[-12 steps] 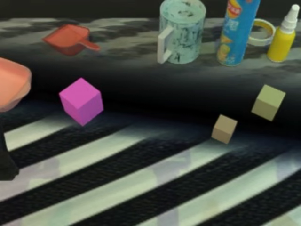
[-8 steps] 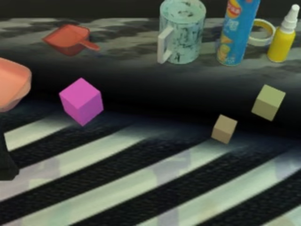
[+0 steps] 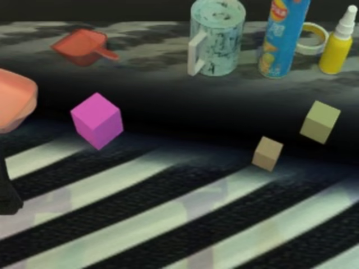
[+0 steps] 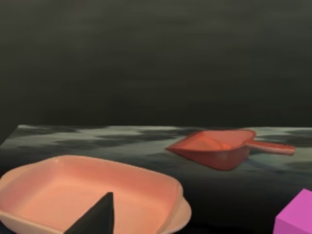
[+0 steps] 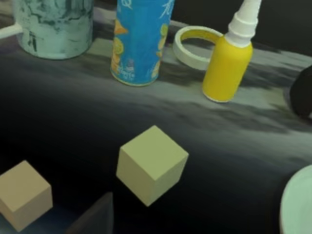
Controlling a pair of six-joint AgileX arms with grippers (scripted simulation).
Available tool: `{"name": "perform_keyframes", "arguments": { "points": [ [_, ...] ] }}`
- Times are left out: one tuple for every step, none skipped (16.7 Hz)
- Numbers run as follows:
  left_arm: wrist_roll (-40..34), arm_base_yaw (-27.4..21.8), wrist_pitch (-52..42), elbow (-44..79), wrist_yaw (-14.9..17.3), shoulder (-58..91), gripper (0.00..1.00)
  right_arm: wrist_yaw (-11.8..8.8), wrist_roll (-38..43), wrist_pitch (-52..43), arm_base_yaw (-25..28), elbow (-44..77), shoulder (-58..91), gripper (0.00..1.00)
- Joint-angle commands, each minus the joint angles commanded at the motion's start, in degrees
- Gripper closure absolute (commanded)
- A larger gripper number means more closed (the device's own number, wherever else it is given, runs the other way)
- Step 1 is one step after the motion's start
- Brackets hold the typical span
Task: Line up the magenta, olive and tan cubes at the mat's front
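Observation:
The magenta cube (image 3: 97,120) rests at the left, on the dark back part of the striped mat (image 3: 168,218). At centre right lies the small tan cube (image 3: 267,153), with the olive cube (image 3: 320,121) behind it to the right. My left arm (image 3: 7,193) shows only as a dark shape at the top view's left edge. My left gripper (image 4: 97,218) hangs over a pink dish, and a corner of the magenta cube (image 4: 295,217) shows beside it. The right gripper (image 5: 95,217) is short of the olive cube (image 5: 152,163) and tan cube (image 5: 24,195), touching neither.
A pink dish (image 3: 14,101) stands at the left edge, with a red scoop (image 3: 81,46) behind it. Along the back stand a mug (image 3: 216,36), a blue chips can (image 3: 283,36), a tape roll (image 3: 315,36) and a yellow bottle (image 3: 336,45).

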Motion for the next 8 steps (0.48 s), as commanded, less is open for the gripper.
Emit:
{"name": "perform_keyframes", "arguments": {
  "points": [
    [0.0, 0.0, 0.0, 0.0, 0.0, 0.0, 0.0, 0.03, -1.66, -3.23, 1.19, 4.7, 6.33, 0.0],
    [0.0, 0.0, 0.0, 0.0, 0.0, 0.0, 0.0, 0.05, -3.35, -6.55, 2.4, 9.48, 12.93, 0.0],
    [0.0, 0.0, 0.0, 0.0, 0.0, 0.0, 0.0, 0.06, -5.07, -9.92, 3.64, 14.3, 19.66, 0.0],
    [0.0, 0.0, 0.0, 0.0, 0.0, 0.0, 0.0, 0.07, -6.79, -13.32, 4.88, 19.11, 26.36, 0.0],
    [0.0, 0.0, 0.0, 0.0, 0.0, 0.0, 0.0, 0.07, -8.5, -16.71, 6.13, 23.84, 32.9, 0.0],
    [0.0, 0.0, 0.0, 0.0, 0.0, 0.0, 0.0, 0.07, -10.19, -20.04, 7.36, 28.47, 39.18, 0.0],
    [0.0, 0.0, 0.0, 0.0, 0.0, 0.0, 0.0, 0.06, -11.84, -23.28, 8.56, 32.96, 45.12, 0.0],
    [0.0, 0.0, 0.0, 0.0, 0.0, 0.0, 0.0, 0.05, -13.43, -26.39, 9.72, 37.3, 50.71, 0.0]
  ]
}}
